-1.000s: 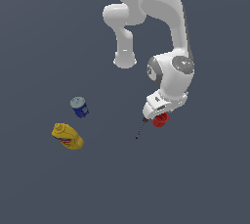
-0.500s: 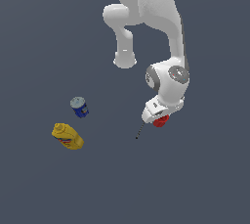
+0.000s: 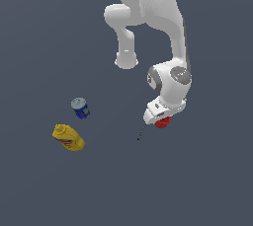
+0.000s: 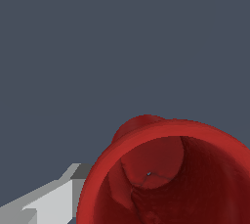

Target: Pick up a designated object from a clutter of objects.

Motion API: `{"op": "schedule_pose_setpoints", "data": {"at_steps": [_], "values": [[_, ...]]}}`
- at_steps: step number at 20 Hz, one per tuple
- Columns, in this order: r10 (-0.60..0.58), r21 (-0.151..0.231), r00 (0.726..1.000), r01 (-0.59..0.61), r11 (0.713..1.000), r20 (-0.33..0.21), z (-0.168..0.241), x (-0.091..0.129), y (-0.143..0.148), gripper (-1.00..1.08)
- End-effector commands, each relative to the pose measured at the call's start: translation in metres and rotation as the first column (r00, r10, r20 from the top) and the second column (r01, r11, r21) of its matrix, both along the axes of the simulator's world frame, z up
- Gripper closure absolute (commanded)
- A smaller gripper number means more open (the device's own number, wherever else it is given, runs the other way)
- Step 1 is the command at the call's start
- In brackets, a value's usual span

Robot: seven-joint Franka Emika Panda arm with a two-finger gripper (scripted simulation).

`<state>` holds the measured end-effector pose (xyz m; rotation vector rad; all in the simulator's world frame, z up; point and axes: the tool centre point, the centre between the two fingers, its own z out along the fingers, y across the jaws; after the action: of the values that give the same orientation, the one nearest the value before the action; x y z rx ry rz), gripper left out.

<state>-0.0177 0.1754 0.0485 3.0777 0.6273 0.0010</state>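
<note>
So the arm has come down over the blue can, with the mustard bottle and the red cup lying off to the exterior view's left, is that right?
Not quite: in the exterior view the gripper is down over the red cup, whose open mouth fills the lower right of the wrist view. The blue can sits off to the exterior view's left, beside the mustard bottle.

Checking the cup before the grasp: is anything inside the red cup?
The wrist view shows the red cup empty down to its base. The nearest part of its interior is cut off by the picture's edge.

The surface [image 3: 39,32] is a plain, uniform dark grey-blue expanse, evenly lit, without visible walls, furniture or windows.
</note>
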Motion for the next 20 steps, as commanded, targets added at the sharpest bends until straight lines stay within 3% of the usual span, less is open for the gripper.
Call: {"op": "schedule_pose_setpoints", "data": {"at_steps": [1,11,20], "values": [[0.001,0.0,1.0,-0.001,1.0,-0.001,-0.001,0.0,0.001,1.08],[0.0,0.0,1.0,0.0,1.0,0.0,0.022,0.002,-0.004,1.08],[0.001,0.001,1.0,-0.001,1.0,0.0,0.09,0.008,-0.017,1.08]]}}
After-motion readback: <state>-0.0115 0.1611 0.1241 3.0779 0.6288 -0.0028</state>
